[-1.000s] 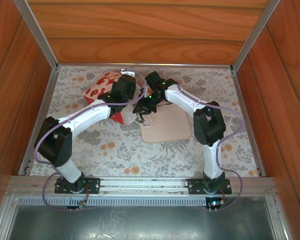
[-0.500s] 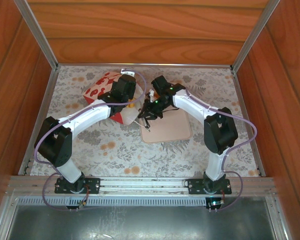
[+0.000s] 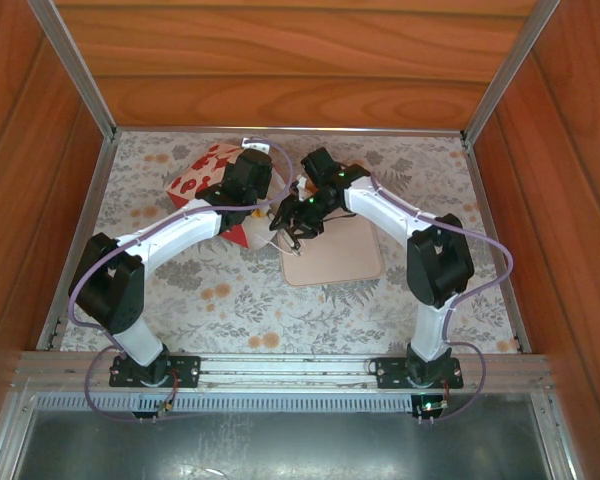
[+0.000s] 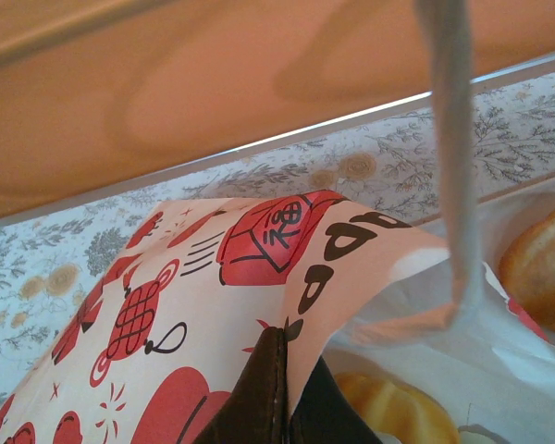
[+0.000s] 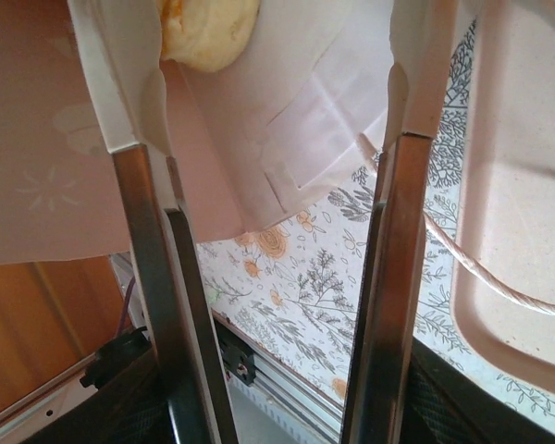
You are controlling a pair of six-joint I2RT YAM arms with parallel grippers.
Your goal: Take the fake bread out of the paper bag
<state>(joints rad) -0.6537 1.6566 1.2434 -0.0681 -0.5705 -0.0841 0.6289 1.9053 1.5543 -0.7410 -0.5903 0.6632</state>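
The paper bag (image 3: 202, 172) lies tipped over at the back left, red and white, its mouth facing right. My left gripper (image 3: 245, 190) is shut on the paper edge of the bag's mouth (image 4: 301, 305), holding it up. Inside the mouth I see fake bread: a golden roll (image 4: 393, 407) just beyond the jaws and a browner one (image 4: 544, 268) at the right. A white cord handle (image 4: 451, 139) hangs in front. My right gripper (image 3: 284, 215) is at the bag's mouth, open, its fingers (image 5: 139, 102) astride the white paper with nothing gripped; a yellow roll (image 5: 208, 32) lies just past them.
A flat beige tray (image 3: 332, 252) lies right of the bag, under the right wrist; its rim (image 5: 513, 231) and a cord (image 5: 472, 268) show beside the right finger. Wooden walls close the table on three sides.
The right gripper's jaws have gone from shut to open. It dipped over the tray's near-left corner and came back to the bag's mouth. The left gripper and bag stayed put.
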